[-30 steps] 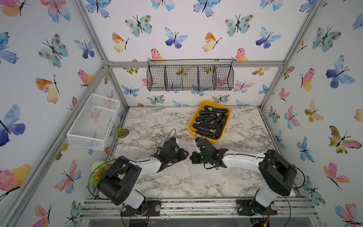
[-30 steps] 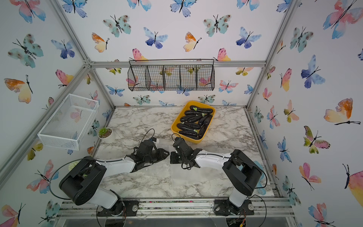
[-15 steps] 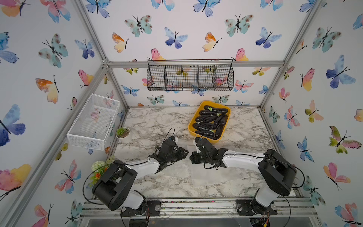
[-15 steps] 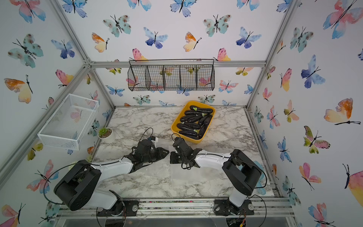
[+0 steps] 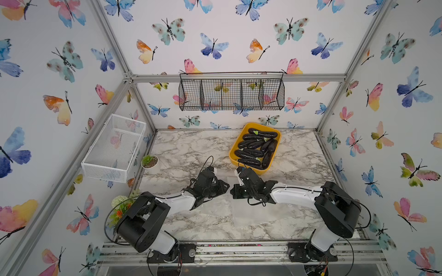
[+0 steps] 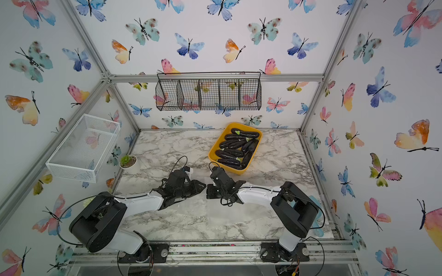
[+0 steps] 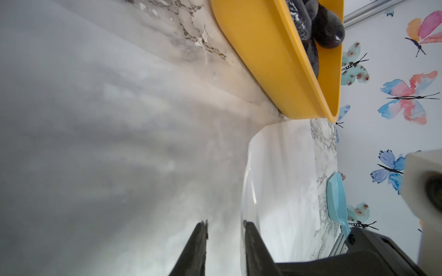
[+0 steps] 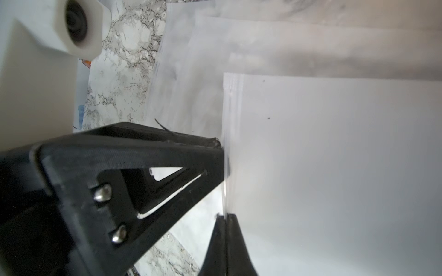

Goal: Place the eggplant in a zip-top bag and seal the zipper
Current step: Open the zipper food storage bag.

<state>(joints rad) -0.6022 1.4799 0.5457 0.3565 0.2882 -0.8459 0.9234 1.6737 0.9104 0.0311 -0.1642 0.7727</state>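
Two arms meet nose to nose at the centre of both top views, over a clear zip-top bag lying flat on the marble table. The eggplants are all in the yellow tray, up and right of centre. None is picked yet, so I'd call this the bag-opening step.

The right gripper is pinched tight on the bag's edge, low in the middle of its wrist view. The left gripper has its jaws apart with a clear gap and holds nothing. A curled-up lip of film sits right at one finger.

Next move, I reckon: close those jaws on just one layer of the lip and peel it away from the side the right one holds, or the mouth won't open.

Hard bits: the bag nearly vanishes against the marble from above, and I can't tell whether the right grip has one layer or both. There's also a pale blue thing at the lower right of the left wrist view, maybe a scoop.
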